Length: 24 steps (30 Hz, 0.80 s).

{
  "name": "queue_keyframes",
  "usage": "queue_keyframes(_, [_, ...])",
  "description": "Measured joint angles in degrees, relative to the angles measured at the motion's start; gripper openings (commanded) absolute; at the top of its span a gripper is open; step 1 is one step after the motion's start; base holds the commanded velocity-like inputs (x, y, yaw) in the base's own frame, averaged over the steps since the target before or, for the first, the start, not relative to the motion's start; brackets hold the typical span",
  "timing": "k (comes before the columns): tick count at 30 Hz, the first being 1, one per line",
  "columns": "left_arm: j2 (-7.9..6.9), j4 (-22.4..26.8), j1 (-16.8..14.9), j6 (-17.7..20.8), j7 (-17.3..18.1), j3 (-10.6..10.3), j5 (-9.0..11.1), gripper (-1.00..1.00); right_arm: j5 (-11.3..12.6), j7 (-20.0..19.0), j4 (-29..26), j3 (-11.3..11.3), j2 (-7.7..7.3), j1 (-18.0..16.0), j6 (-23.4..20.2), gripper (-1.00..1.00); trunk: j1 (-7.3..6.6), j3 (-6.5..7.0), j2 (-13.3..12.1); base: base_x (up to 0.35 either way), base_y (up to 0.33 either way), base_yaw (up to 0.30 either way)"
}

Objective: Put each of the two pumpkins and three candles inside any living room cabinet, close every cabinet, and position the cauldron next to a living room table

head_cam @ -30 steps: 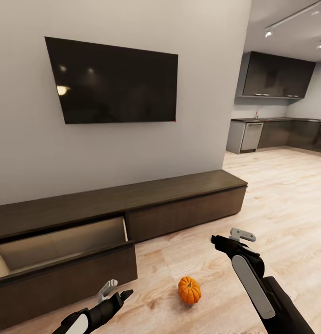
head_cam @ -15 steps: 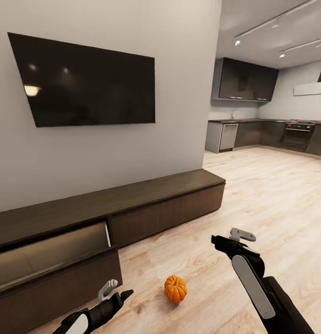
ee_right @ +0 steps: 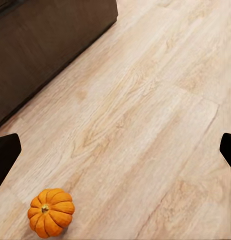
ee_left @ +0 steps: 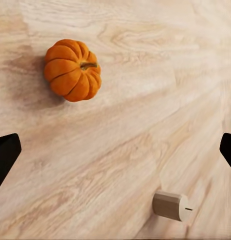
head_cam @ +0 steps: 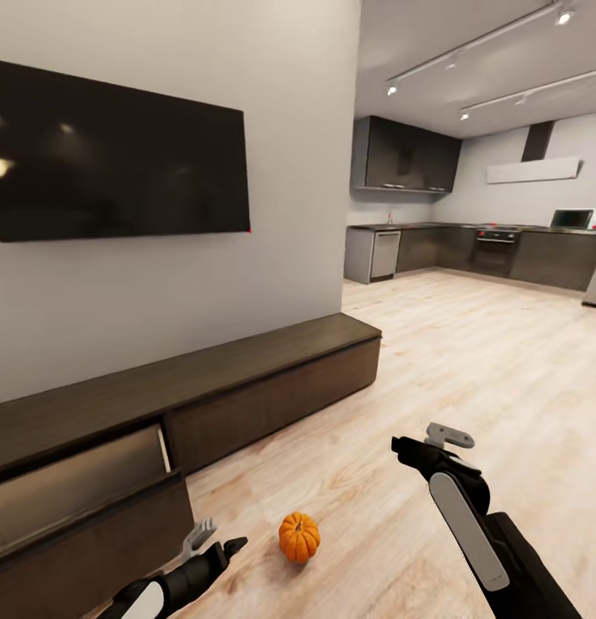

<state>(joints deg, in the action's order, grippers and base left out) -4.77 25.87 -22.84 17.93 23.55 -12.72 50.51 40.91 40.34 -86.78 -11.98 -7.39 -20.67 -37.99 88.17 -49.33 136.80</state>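
An orange ribbed pumpkin (head_cam: pixel 298 537) sits on the wood floor between my two arms, in front of the long low dark-brown cabinet (head_cam: pixel 263 378). The cabinet's left drawer (head_cam: pixel 74 486) stands pulled out. My left gripper (head_cam: pixel 218 539) hovers open just left of the pumpkin. In the left wrist view the pumpkin (ee_left: pixel 72 70) and a beige candle (ee_left: pixel 171 205) lying on its side are on the floor beyond the open left gripper (ee_left: pixel 115 152). My right gripper (head_cam: pixel 425 441) is open, up and to the right of the pumpkin. The right wrist view has the pumpkin (ee_right: pixel 50 212) and the cabinet front (ee_right: pixel 45 45).
A large black TV (head_cam: pixel 117 163) hangs on the grey wall above the cabinet. The wall's corner (head_cam: pixel 347 172) ends past the cabinet's right end. Beyond it, wood floor (head_cam: pixel 487 361) runs to a dark-grey kitchen (head_cam: pixel 470 249) at the back right.
The whole head view has swung right: TV, cabinet and pumpkin slid left in the picture and more kitchen shows. Both grippers keep their pose and stay open.
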Motion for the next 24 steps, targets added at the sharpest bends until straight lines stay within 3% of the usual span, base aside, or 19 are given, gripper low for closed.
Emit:
queue_keyframes(20, [0.00,0.00,0.00,0.00,0.00,0.01,0.04,1.00,-0.01,0.14,-0.10,-0.05,-0.03,0.00,0.01,1.00,-0.01,0.86,0.00,0.109,0.013,-0.270])
queue_keyframes(24, [-0.01,0.02,0.01,0.00,-0.01,0.02,0.03,1.00,-0.03,0.18,-0.09,-0.08,-0.03,-0.01,0.01,1.00,0.00,0.78,0.00,0.073,0.042,-0.129])
